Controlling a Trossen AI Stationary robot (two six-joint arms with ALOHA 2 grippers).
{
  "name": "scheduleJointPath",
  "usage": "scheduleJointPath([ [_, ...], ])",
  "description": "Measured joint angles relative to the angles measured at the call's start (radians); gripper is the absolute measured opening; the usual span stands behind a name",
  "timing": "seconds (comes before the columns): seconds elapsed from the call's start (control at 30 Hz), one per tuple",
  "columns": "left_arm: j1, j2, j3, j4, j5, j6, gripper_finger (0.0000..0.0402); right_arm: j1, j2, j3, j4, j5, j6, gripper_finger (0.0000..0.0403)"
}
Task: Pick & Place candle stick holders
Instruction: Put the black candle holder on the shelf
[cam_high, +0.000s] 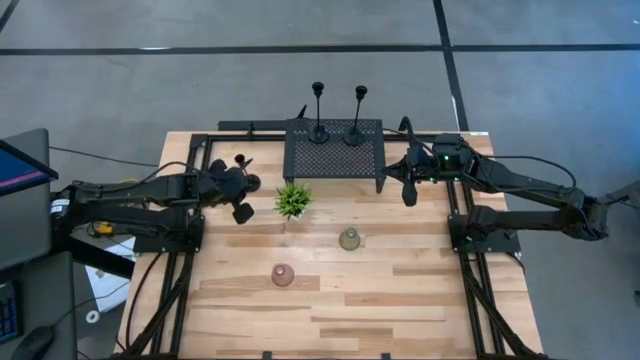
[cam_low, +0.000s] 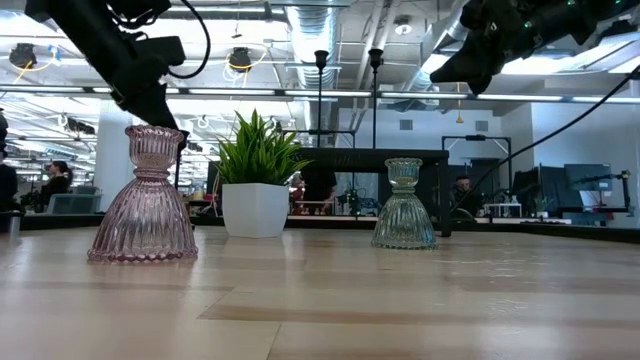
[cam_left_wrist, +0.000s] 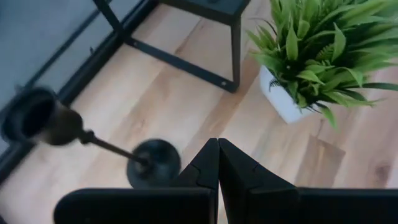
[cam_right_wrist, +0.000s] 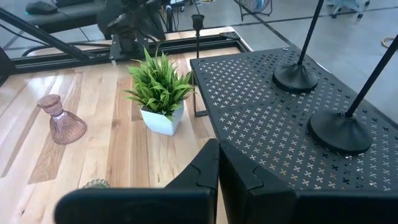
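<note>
Two slim black candle stick holders (cam_high: 318, 112) (cam_high: 357, 116) stand upright on the black mesh rack (cam_high: 334, 150) at the table's far edge. A third black holder (cam_left_wrist: 93, 140) stands on the wooden table (cam_high: 400, 290) just below the left gripper (cam_high: 243, 186), whose fingers are pressed together and hold nothing. The right gripper (cam_high: 408, 180), likewise closed and empty, hangs beside the rack's right end. The pinkish glass holder (cam_high: 283, 275) and the greenish glass holder (cam_high: 350, 239) sit apart on the table, nearer than the small potted plant (cam_high: 293, 201).
</note>
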Motion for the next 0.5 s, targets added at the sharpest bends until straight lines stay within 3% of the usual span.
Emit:
scheduleJointPath([
  [0.33,0.160,-0.058,-0.002,0.039,0.021,0.181,0.0003,0.047,0.000,0.000,0.022,0.002,0.029,0.0000],
  [0.5,0.284,-0.119,-0.002,0.041,0.187,0.230,0.0003,0.067,0.000,0.000,0.048,0.003,0.029,0.0000],
])
